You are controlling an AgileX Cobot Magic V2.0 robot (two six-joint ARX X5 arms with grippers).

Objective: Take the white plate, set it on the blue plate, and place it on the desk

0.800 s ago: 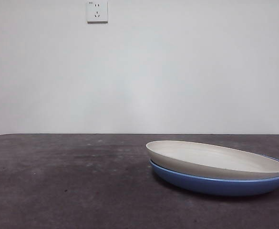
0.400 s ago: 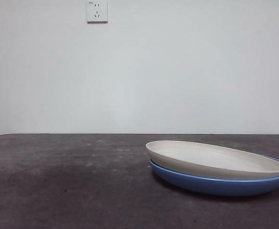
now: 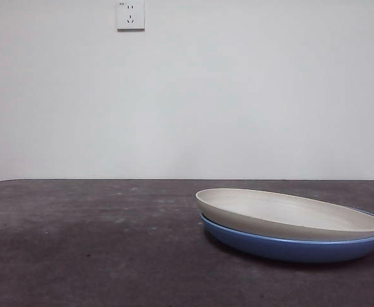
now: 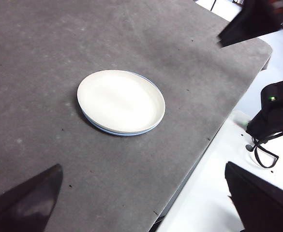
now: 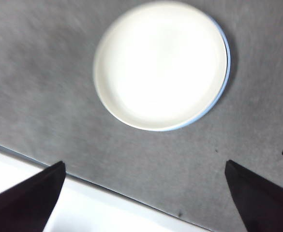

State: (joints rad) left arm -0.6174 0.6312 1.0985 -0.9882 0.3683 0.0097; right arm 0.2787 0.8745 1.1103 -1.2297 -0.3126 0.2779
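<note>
We found both sets of jaws spread wide and holding nothing: the left gripper [image 4: 143, 203] hung high above the desk [image 4: 44, 72], its two dark jaws at opposite sides of its wrist view, and the right gripper [image 5: 143, 198] was likewise raised, its jaws parted over the desk's near edge. Between each pair of jaws we saw the white plate [image 4: 121, 101] resting inside the blue plate [image 4: 113, 132], of which only a thin blue crescent of rim showed around one side. In the right wrist view the white plate [image 5: 160, 65] appeared bright and a little blurred, with the blue plate [image 5: 225, 63] peeking out along one edge. From the front view we noted the white plate [image 3: 289, 214] sitting slightly tilted in the blue plate [image 3: 295, 249], toward the right of the desk [image 3: 91, 243], with a wall socket [image 3: 130, 15] high on the pale wall behind. Neither gripper appeared in that front view.
</note>
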